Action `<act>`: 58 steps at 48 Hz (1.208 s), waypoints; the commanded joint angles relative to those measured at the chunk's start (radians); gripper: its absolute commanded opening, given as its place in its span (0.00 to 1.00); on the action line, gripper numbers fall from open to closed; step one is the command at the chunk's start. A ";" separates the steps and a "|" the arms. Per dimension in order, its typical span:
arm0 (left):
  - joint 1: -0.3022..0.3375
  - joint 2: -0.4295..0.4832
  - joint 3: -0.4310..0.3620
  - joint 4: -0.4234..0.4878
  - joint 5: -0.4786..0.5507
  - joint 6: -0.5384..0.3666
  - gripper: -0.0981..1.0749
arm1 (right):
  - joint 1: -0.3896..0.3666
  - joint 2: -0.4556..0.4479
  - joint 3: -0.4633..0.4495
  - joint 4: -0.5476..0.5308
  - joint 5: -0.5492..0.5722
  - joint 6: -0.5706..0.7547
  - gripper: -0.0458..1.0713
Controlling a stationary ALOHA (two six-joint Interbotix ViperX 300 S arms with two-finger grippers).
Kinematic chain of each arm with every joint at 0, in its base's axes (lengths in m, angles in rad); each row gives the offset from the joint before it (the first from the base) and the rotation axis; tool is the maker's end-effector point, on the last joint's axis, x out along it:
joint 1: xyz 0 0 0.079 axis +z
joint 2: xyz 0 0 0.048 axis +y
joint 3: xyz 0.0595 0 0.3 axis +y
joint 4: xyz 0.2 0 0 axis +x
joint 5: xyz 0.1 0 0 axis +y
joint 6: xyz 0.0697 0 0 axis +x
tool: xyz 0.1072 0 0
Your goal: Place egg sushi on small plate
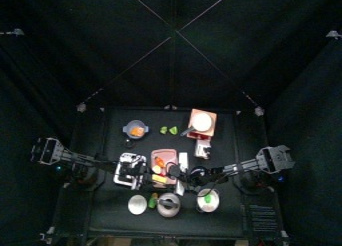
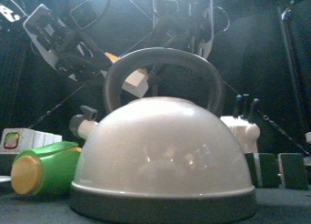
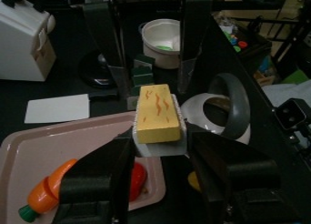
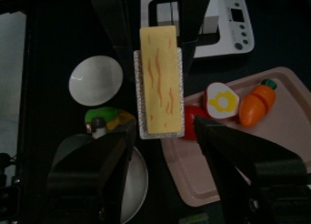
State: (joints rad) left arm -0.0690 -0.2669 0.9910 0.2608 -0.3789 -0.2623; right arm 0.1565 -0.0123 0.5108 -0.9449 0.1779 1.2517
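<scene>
Egg sushi [image 3: 158, 117], a yellow slab on a white rice base, hangs in the air above the pink plastic tray [image 3: 49, 150], caught lengthwise between both hands: the left gripper [image 3: 161, 159] brackets one end and the right gripper [image 4: 165, 141] the other. You cannot tell which one is truly pinching it and which merely flanks it. That is the main risk: if one lets go before the other has a firm bite, the block could drop back onto the tray among the orange toy carrot [image 4: 255, 100] and the toy fried egg [image 4: 219, 100]. If both pull, the smooth block may twist out. The small round whitish plate [image 4: 95, 80] lies off to one side of the right gripper, well apart from the sushi, so a carry is yet to come. From the front, the large white kettle with its dark handle [image 2: 165, 164] blocks nearly everything, though the sushi and parts of the grippers still show.
</scene>
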 commanded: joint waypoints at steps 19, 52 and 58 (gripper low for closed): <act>-0.152 -0.210 0.147 -0.038 0.049 -0.005 0.64 | 0.023 -0.089 0.049 0.003 -0.003 0.005 0.82; -0.399 0.075 0.141 -0.069 0.052 -0.006 0.64 | 0.023 -0.074 0.055 0.037 -0.003 0.003 0.82; -0.416 0.120 0.121 -0.071 0.044 -0.008 0.64 | 0.023 -0.071 0.054 0.038 -0.003 0.003 0.82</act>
State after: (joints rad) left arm -0.4725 -0.1641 1.1443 0.1933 -0.3191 -0.2700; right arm 0.1810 -0.0629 0.5768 -0.9081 0.1779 1.2548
